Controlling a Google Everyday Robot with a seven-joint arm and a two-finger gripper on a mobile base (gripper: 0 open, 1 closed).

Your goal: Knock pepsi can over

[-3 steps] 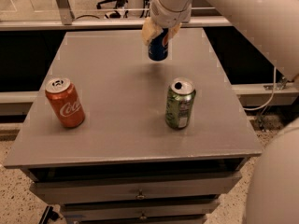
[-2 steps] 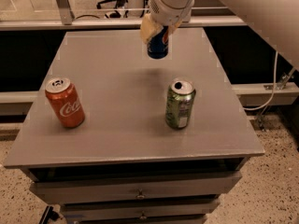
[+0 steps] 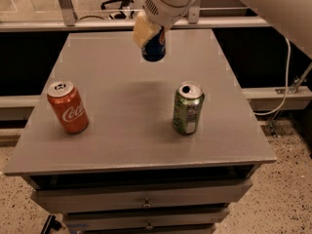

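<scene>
Cream gripper (image 3: 151,39) clasping blue pepsi can (image 3: 155,51) — red can (image 3: 68,108), green can (image 3: 187,110)

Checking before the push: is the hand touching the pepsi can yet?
Yes. In the camera view the hand holds the pepsi can above the far side of the table, so contact is plain.

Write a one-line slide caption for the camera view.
Gripper holding the pepsi can above the table; Coca-Cola can and green can stand upright nearer.

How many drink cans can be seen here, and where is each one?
3: the pepsi can held up in the gripper, above the table; the Coca-Cola can front left; the green can front right.
</scene>
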